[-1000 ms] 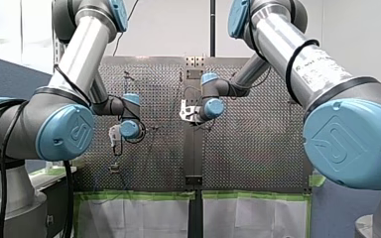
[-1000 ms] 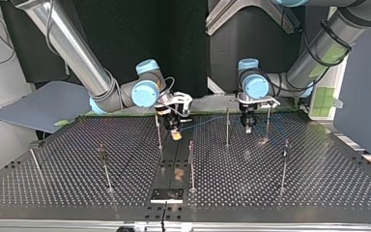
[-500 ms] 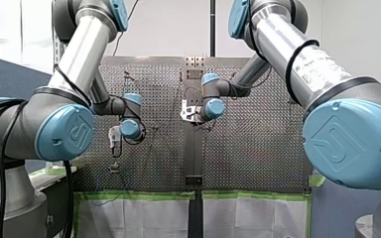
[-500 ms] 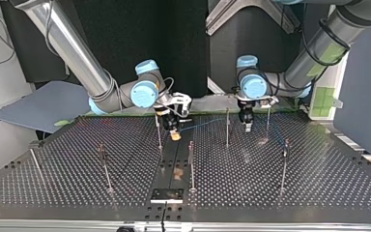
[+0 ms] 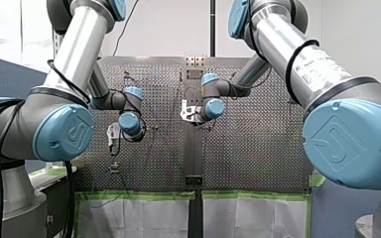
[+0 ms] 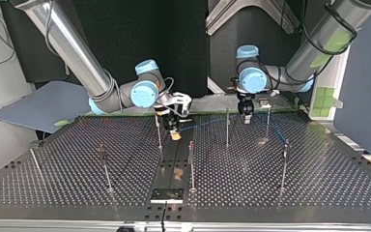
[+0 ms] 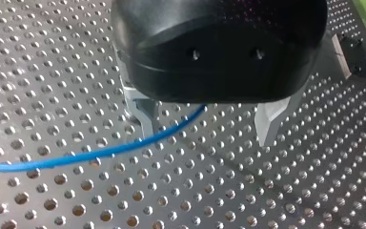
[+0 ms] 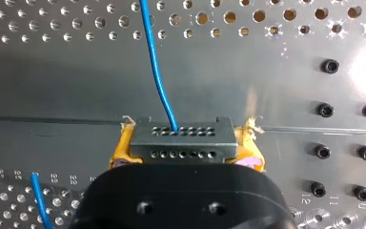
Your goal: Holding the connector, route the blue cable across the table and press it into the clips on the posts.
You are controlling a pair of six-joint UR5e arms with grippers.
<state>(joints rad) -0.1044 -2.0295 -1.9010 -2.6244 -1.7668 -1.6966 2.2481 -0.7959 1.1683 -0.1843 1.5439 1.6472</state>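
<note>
My right gripper (image 8: 183, 157) is shut on a grey connector (image 8: 181, 140), with yellow pads (image 8: 119, 153) on both sides of it. The blue cable (image 8: 156, 62) leaves the connector's face and runs ahead over the plate. In the top view my right gripper (image 6: 175, 129) hangs low near the middle, and the cable (image 6: 205, 122) stretches past a post (image 6: 227, 126) to the post at the right (image 6: 284, 162). My left gripper (image 7: 205, 126) is open, its metal fingers (image 7: 143, 112) apart above the plate. The cable (image 7: 90, 155) lies below them, untouched. It hovers by the back posts (image 6: 247, 116).
Several thin posts stand on the perforated table (image 6: 319, 179), among them one at the centre (image 6: 191, 164) and two at the top view's left (image 6: 105, 166). A dark bar (image 6: 168, 164) runs down the table's middle. Green tape lines the near edge (image 5: 139, 196) in the front view.
My left gripper has opened, let go of the cable and risen back toward the table's rear edge. My right gripper still holds the connector in the same place.
</note>
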